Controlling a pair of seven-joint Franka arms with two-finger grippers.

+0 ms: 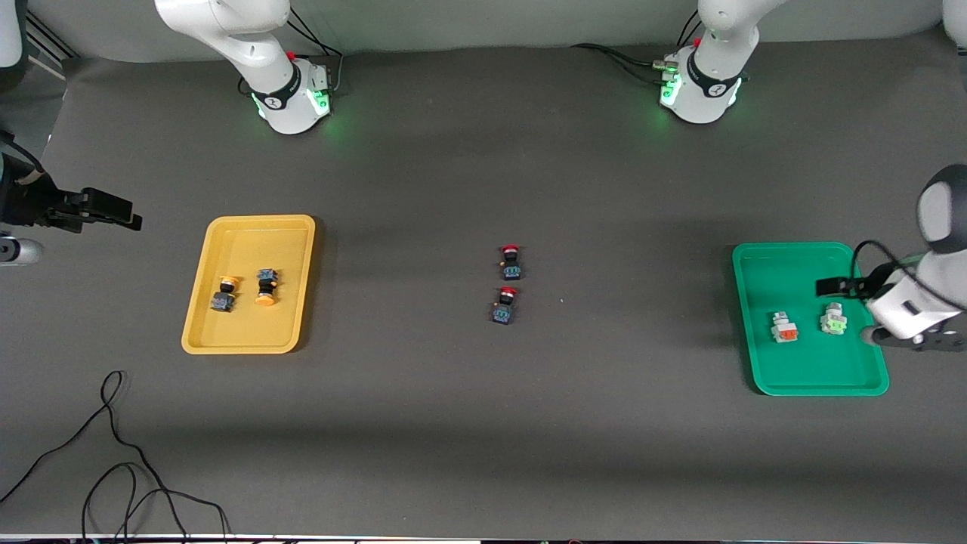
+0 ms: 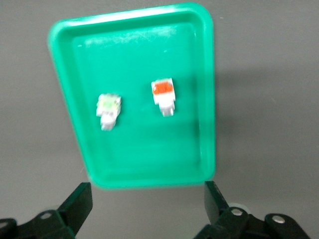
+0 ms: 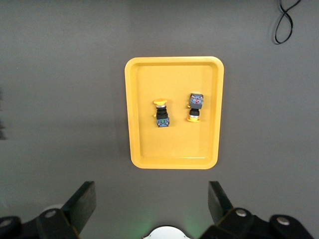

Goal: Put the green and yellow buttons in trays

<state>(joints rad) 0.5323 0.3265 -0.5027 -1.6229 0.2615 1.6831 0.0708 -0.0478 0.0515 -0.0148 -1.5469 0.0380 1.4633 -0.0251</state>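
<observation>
Yellow tray [image 1: 198,317]: set toward the right arm's end of the table. Two yellow-capped buttons are held in it, one [image 1: 223,295] lying with its cap pointing away from the front camera, the other [image 1: 265,288] just beside it with its cap pointing toward that camera. Both lie on their sides, apart from each other and from the rim, which suggests they were dropped rather than stood.

Green tray [image 1: 812,381]: set toward the left arm's end. A pale grey button with a green face [image 1: 833,319] is held in it, and beside it a like grey button with an orange-red face [image 1: 784,328]; the two are apart.

Red-capped buttons, two [image 1: 511,262] [image 1: 505,305]: left on the bare table between the trays, presumably because no tray is meant for them.

Left gripper [image 2: 147,211]: hung over the outer edge of the green tray, fingers spread, nothing gripped.

Right gripper [image 3: 152,209]: held over the table's end past the yellow tray, fingers spread and empty.

Judgement: sorting appears complete, since every green or yellow piece is seen in the tray of its colour.
</observation>
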